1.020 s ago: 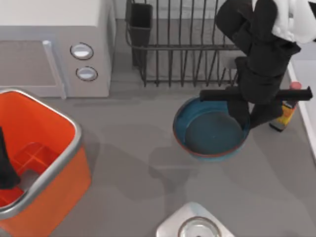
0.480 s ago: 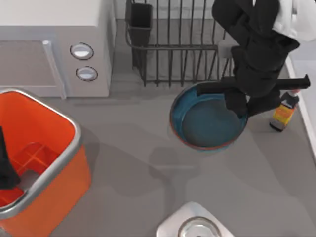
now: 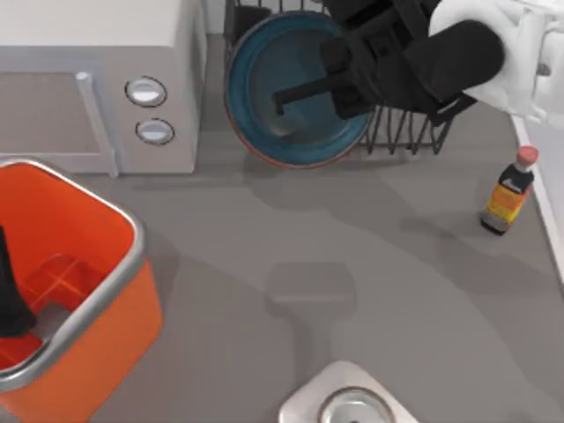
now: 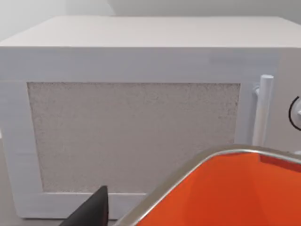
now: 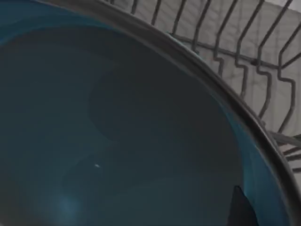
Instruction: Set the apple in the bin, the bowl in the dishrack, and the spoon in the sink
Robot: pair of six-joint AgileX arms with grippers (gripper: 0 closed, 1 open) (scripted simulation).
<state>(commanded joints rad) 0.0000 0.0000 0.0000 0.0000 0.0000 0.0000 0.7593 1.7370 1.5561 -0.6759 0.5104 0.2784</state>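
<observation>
The right hand [image 3: 348, 88] grips the blue bowl [image 3: 273, 97] by its rim, holding it above the dishrack [image 3: 405, 132]. The left hand [image 3: 11, 295] sits inside the orange bin [image 3: 106, 300]; I cannot tell its state.

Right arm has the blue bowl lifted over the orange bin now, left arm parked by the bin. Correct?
Not quite. In the top view the right gripper holds the bowl over the dishrack, not the bin. The left arm is parked by the bin, as you said.
</observation>
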